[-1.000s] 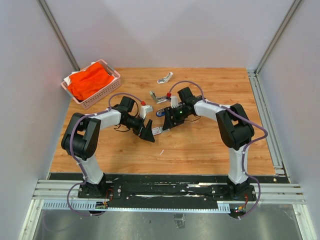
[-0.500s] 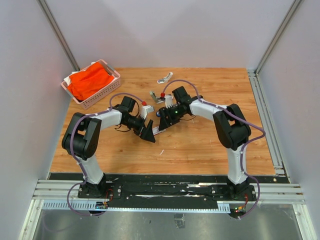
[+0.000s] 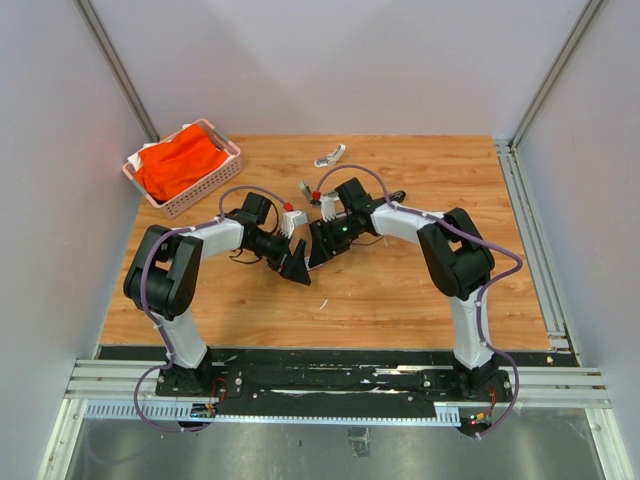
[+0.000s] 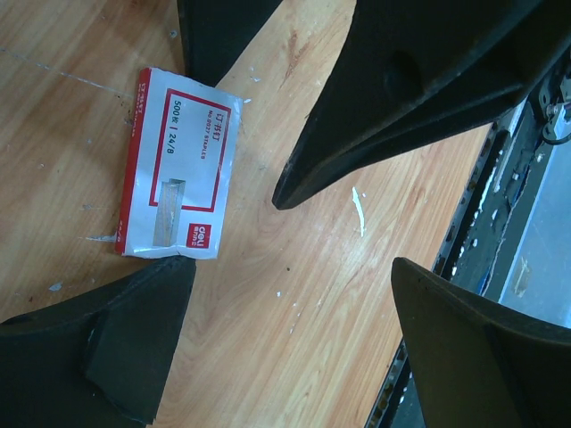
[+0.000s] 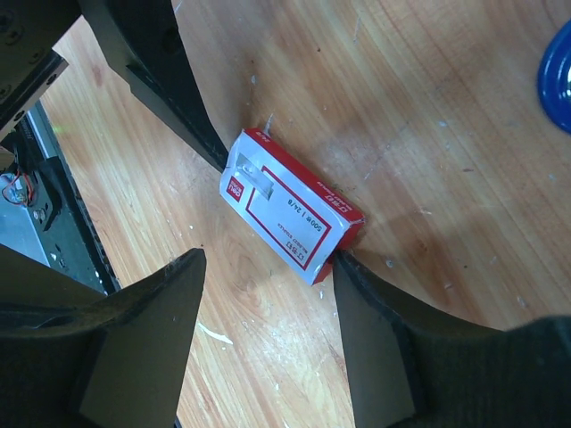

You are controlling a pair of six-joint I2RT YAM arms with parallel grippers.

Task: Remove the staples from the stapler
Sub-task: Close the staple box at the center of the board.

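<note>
A rounded blue end of the stapler (image 5: 558, 76) shows at the right edge of the right wrist view; the right arm hides it from above. No staples show. A small white box with a red frame (image 5: 290, 205) (image 4: 183, 165) lies flat on the wood. My right gripper (image 5: 268, 260) (image 3: 322, 245) is open over it, and the box's corner meets its right finger (image 5: 384, 339). My left gripper (image 4: 290, 267) (image 3: 296, 264) faces it, wide open with bare wood between the fingers, its left finger (image 4: 107, 339) just below the box.
A pink basket with orange cloth (image 3: 183, 165) stands at the back left. Two small silvery pieces (image 3: 330, 155) (image 3: 307, 189) lie on the wood behind the grippers. The black rail (image 4: 500, 178) runs along the table's near edge.
My right gripper has slid left and nearer, across the stapler and over the white box, close against the left gripper. The left arm has stayed put.
</note>
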